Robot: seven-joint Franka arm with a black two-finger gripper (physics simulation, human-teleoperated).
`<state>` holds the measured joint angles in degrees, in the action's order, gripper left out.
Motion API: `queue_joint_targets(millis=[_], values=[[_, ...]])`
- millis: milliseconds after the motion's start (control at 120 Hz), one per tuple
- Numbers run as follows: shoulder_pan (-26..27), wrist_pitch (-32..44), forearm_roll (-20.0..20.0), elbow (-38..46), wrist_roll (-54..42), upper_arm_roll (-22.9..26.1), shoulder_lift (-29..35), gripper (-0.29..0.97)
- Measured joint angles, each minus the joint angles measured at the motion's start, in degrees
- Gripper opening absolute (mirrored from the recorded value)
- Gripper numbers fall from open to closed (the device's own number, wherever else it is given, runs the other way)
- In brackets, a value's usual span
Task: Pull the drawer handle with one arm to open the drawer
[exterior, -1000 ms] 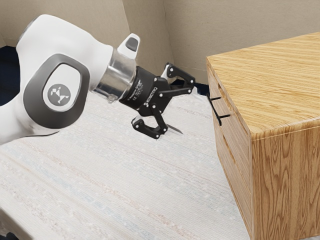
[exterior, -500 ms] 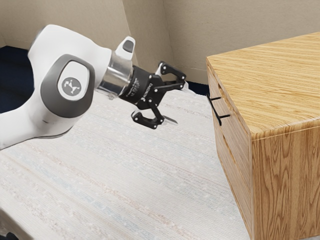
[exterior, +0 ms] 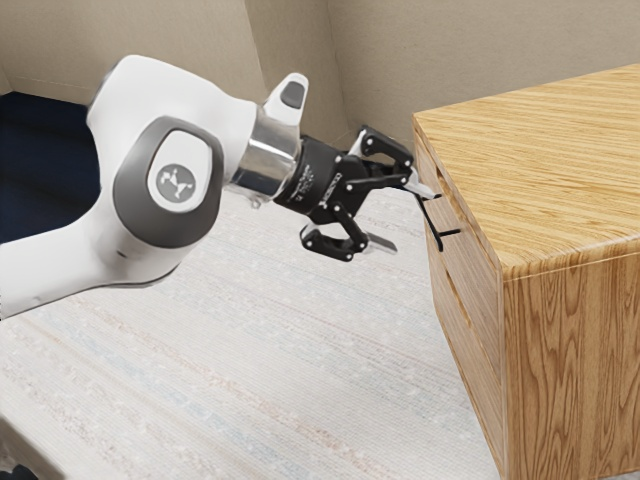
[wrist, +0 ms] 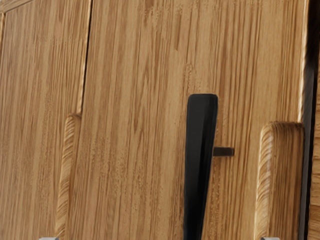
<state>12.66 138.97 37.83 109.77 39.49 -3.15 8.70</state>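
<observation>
Fingers of the end effector (exterior: 405,217) are spread wide above the pale desk (exterior: 250,380), the upper tip held just beside the black handle (exterior: 436,215). The handle is fixed upright on the drawer front (wrist: 140,100) behind it, set in the wooden cabinet (exterior: 540,160), and the drawer is seen flush, unopened

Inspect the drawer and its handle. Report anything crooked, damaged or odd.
Nothing stands out. The black handle is straight and intact on the wooden drawer front, which looks flush with the cabinet. The gripper, jaws open, hangs close beside the handle.
</observation>
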Motion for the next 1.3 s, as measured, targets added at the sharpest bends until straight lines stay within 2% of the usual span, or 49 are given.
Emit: queue_joint_targets(millis=[167,842,1067,1300], values=[[0.0,0.0,0.2,0.2,-0.7,0.4,-0.8,0.44],[-0.3,-4.1,-4.0,0.1,2.0,0.0,-0.2,0.37],[-0.3,-6.0,-7.5,0.1,3.6,-0.8,0.7,0.24],[-0.4,-8.2,-8.3,0.7,4.8,-1.9,2.7,0.16]])
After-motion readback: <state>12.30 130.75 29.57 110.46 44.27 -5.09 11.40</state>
